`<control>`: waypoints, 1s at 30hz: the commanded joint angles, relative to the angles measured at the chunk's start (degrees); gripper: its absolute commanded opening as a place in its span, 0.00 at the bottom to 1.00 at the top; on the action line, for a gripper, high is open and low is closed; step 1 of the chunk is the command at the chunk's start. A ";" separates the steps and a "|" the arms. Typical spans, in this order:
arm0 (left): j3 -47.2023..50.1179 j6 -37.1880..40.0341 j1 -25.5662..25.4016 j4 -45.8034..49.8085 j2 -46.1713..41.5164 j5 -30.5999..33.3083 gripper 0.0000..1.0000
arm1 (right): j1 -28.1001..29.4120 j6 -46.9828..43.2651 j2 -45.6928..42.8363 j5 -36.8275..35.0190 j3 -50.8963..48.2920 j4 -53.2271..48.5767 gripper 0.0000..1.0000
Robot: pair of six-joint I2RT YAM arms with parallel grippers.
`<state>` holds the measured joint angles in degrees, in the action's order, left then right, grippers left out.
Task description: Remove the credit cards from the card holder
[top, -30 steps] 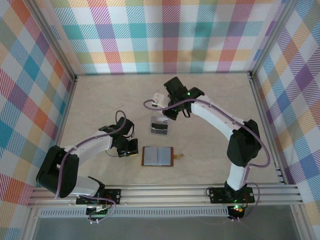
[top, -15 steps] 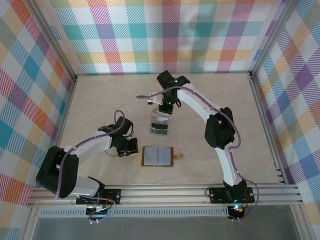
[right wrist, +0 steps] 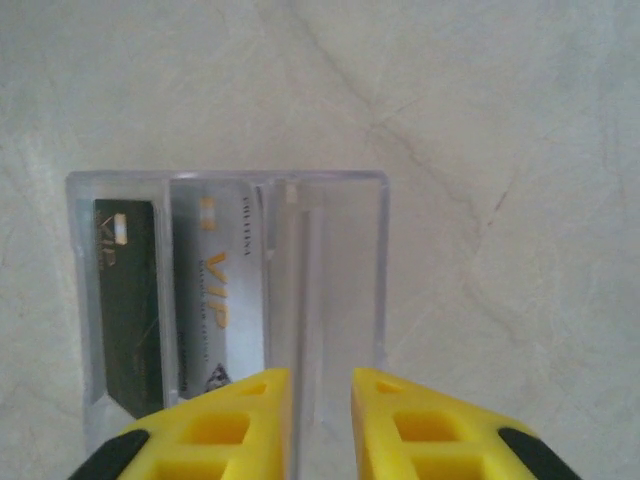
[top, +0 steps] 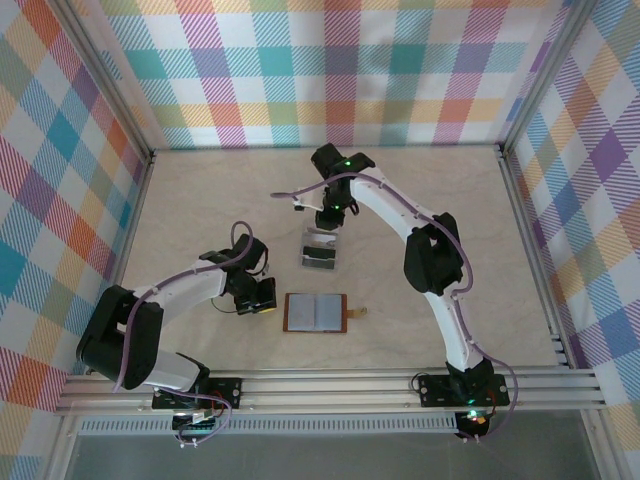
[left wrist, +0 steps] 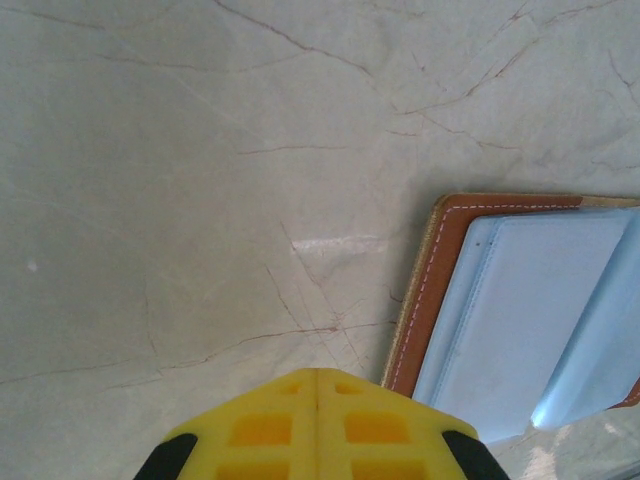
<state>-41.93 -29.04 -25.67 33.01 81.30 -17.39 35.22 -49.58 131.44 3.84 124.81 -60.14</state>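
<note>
The card holder lies open and flat on the table, brown outside with grey-blue pockets. My left gripper is shut on nothing, just left of its stitched edge. Two credit cards, a dark one and a silver one marked VIP, stand inside a clear plastic sleeve, not in the holder. My right gripper hovers over the sleeve's far end. Its jaws stand slightly apart with only a clear rib of the sleeve seen between them.
The sleeve stands just beyond the card holder, mid-table. The holder's strap tab sticks out to its right. Plaid walls close in the back and sides. Bare marbled table spreads to the left and right.
The right arm has folded its elbow inward and its gripper has settled over the sleeve. A pale part of the arm seen beside that gripper a second ago is still there. The left arm is still.
</note>
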 commanded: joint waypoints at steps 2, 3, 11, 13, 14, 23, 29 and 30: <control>-1.47 0.85 0.90 1.48 0.62 -0.88 0.00 | -0.64 1.15 -1.33 -1.03 -0.76 4.09 0.25; -1.43 0.89 0.95 1.44 0.70 -0.89 0.00 | -0.58 1.39 -1.44 -1.19 -0.88 4.52 0.25; -1.14 0.98 0.89 1.86 0.26 -0.80 0.00 | -0.60 4.39 -2.92 0.95 -2.96 6.61 0.26; -1.09 0.99 0.89 1.92 0.04 -0.72 0.00 | -0.59 5.30 -5.14 4.06 -5.09 6.73 0.29; -0.98 0.97 0.89 1.88 -0.01 -0.72 0.01 | -0.59 5.30 -6.35 5.64 -6.40 7.14 0.32; -1.19 1.00 0.84 1.81 0.16 -1.00 0.01 | -0.51 6.21 -10.84 9.72 -14.08 8.20 0.41; -1.10 1.22 0.89 1.95 0.02 -0.98 0.01 | -0.51 5.13 -7.02 4.33 -13.29 7.91 0.42; -1.00 1.22 0.89 2.04 0.02 -0.94 0.01 | -0.51 4.99 -6.27 3.86 -12.72 7.53 0.42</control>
<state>-41.93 -28.84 -25.67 33.04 81.38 -17.54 34.83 -43.97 122.67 8.91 111.33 -51.92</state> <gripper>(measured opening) 0.049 0.422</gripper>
